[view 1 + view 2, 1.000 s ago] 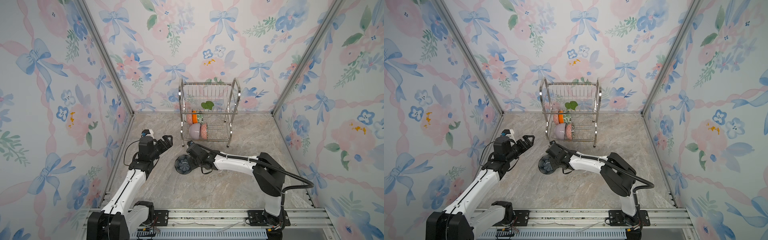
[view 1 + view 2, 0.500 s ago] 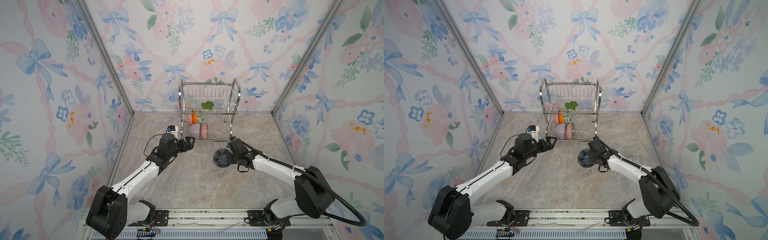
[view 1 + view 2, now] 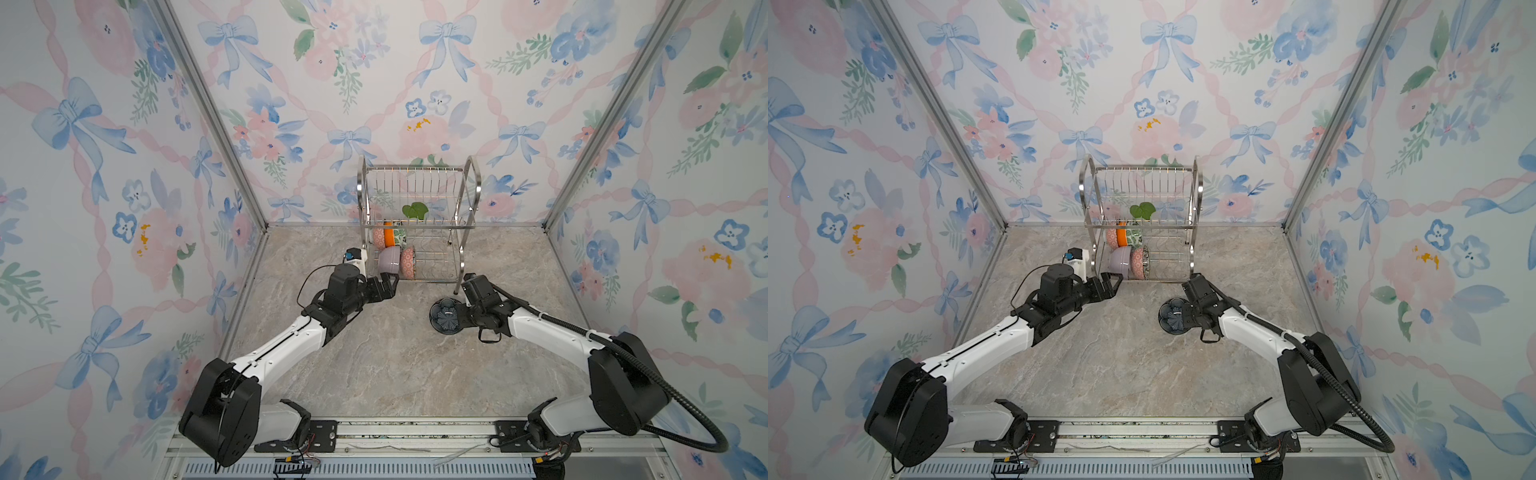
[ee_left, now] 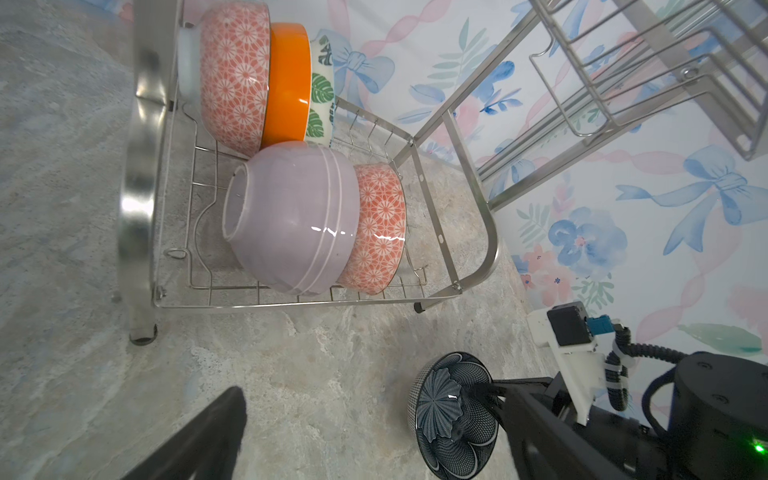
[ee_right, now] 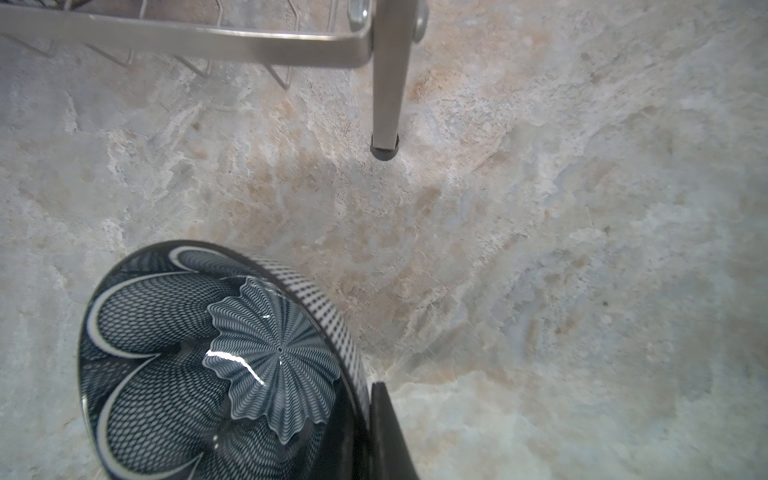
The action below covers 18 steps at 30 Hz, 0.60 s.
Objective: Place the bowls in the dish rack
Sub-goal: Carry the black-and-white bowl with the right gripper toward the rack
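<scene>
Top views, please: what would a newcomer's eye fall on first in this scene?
The two-tier dish rack standing at the back, with colourful bowls on edge at the left end of its lower tier. Next, the dark blue patterned bowl pinched by its rim in the right gripper, before the rack's right front leg, while the left gripper hangs open near the lilac bowl.

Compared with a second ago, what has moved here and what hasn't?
The right gripper, shut on the rim of the dark blue bowl, carried it rightward to just before the front right leg of the dish rack. The left gripper, open and empty, advanced to the lower tier, near the lilac bowl. The rack and its contents stayed put.
</scene>
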Motion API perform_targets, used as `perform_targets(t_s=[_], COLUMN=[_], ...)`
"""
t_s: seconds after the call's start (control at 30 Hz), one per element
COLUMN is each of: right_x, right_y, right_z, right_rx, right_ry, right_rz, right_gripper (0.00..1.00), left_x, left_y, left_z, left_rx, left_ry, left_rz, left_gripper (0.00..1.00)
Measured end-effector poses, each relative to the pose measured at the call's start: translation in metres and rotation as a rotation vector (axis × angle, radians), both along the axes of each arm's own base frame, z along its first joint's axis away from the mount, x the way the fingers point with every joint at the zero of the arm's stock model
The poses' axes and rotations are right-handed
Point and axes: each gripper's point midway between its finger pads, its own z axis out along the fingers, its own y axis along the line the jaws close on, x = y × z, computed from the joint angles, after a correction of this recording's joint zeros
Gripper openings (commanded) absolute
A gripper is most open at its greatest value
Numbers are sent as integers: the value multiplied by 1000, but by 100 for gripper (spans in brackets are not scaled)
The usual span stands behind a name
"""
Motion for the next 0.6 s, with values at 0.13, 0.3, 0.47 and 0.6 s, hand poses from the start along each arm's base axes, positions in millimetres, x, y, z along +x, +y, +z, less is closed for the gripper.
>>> perform_targets(t_s=[0.13, 0.3, 0.47, 0.6], right_x=[0, 2, 2, 0], right_y=[-5, -11, -16, -21], right_z=[-3, -3, -2, 12], right_rx=[-7, -14, -32, -39], right_ry=[6, 6, 6, -25], right_rz=[-6, -18, -19, -29], right_gripper=[21, 32, 41, 47], left_x=[0, 0, -1, 1], left_y=[-6, -15, -21, -23], left_z=[-5, 0, 8, 14], left_rx=[6, 5, 11, 45], left_ry=[11, 2, -24, -63], left_rz=[-12, -32, -54, -46], left_gripper=[98, 98, 98, 98])
